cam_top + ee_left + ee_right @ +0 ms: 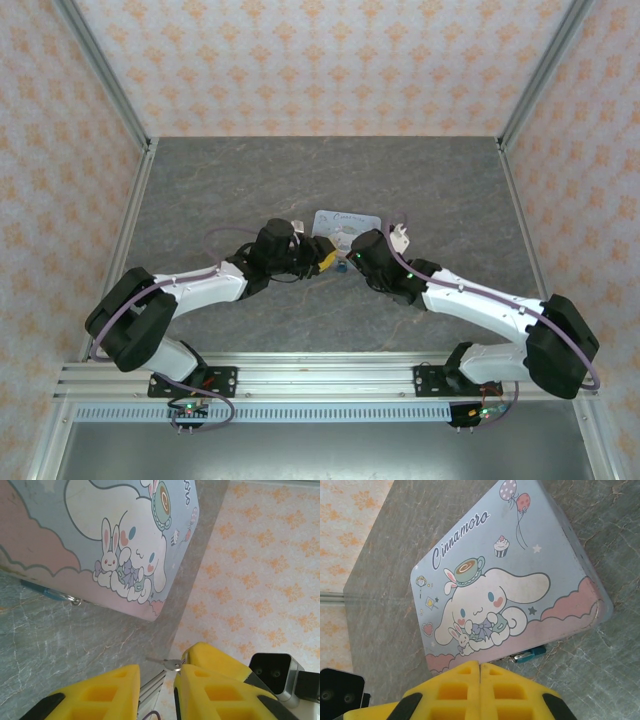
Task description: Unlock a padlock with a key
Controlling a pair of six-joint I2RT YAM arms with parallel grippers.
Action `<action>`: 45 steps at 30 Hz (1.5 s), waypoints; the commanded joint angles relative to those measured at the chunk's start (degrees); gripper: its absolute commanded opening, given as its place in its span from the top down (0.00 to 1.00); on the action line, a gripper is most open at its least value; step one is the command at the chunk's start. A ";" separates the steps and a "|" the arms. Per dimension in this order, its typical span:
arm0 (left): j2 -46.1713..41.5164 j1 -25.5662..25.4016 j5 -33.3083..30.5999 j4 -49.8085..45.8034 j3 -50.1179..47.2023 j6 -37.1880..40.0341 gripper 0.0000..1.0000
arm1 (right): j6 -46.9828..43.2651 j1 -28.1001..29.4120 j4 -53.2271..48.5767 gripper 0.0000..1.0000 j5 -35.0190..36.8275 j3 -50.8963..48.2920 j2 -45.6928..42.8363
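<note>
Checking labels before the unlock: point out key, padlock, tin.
key [167, 663], left wrist view, near its head
padlock [532, 654], right wrist view, teal body
tin [520, 545], right wrist view, printed lid

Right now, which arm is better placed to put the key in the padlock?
Probably right: the key pokes from the shut right gripper, and the padlock lies just ahead by the tin.

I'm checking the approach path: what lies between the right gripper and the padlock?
Only bare grey tabletop, in the right wrist view; the padlock lies at the tin's edge, just beside the right gripper.
</note>
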 commanded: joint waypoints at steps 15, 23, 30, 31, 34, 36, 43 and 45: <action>-0.13 -2.31 -0.38 5.25 2.03 -3.15 0.76 | 0.69 0.38 4.91 1.00 -0.24 -0.04 1.37; -0.14 -2.78 -1.72 5.31 2.19 -3.53 0.76 | 1.02 0.31 5.60 1.00 -0.66 -0.60 1.34; 0.48 -3.02 -2.46 5.62 2.68 -3.71 0.77 | 1.38 0.29 6.31 1.00 -0.95 -1.43 0.71; 0.70 -3.02 -2.50 5.62 2.78 -3.71 0.77 | 1.39 0.30 6.31 1.00 -1.03 -1.49 0.70; 1.23 -3.06 -2.55 5.71 3.23 -3.79 0.79 | 1.63 0.29 6.71 1.00 -1.22 -1.78 0.61; 1.52 -3.24 -2.62 5.83 3.40 -3.87 0.81 | 1.78 0.29 6.96 1.00 -1.29 -1.98 0.59; 2.20 -3.76 -2.97 5.97 3.61 -3.97 0.85 | 1.95 0.21 7.60 1.00 -1.64 -2.33 0.37; 2.28 -3.86 -2.99 5.97 3.52 -3.89 0.86 | 2.00 0.12 7.74 1.00 -1.80 -2.39 0.35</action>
